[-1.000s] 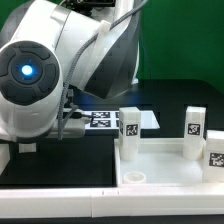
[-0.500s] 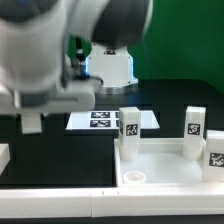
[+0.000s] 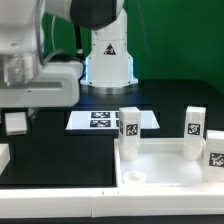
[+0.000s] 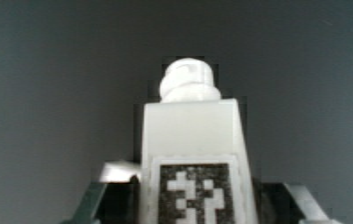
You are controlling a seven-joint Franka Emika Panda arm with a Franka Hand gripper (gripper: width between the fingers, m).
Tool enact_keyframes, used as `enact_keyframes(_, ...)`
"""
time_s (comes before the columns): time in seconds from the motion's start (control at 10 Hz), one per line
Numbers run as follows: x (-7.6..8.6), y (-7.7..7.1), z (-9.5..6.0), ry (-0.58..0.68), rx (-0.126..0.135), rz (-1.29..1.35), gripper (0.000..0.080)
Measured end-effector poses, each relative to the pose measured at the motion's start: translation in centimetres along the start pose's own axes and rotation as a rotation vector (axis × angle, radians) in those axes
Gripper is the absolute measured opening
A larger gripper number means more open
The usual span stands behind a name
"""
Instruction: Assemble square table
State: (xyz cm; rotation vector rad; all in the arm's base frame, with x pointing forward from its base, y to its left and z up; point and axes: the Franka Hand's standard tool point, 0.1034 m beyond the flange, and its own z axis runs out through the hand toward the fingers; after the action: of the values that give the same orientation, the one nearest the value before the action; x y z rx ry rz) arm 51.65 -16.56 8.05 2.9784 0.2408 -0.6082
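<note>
Between dark fingers (image 4: pixel 116 195), a blocky white tagged leg (image 4: pixel 191 140), seemingly clamped

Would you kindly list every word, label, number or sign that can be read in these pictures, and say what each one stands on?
No words, brands or numbers can be read.
Black-and-white square tags, patterns not text: on the three legs standing on the square table.
The same kind of tag on the leg in the gripper.
Tags on the marker board.
A small triangular sign on the robot base: too blurred to read.
</note>
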Motion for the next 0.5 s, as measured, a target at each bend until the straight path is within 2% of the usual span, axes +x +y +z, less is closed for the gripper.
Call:
enact_keyframes(0.2,2.4,-4.3,-3.7,0.092,0.056,0.095,0.0284)
enact_keyframes(0.3,4.0,-6.3,-5.6,0.128,0.063,0.135,0.0284)
enact_keyframes(0.4,5.2,-6.9,-6.6,0.182,0.047,0.122,0.0284)
enact_keyframes(0.5,5.5,-6.4,-6.5,0.251,0.030,0.123,0.0284)
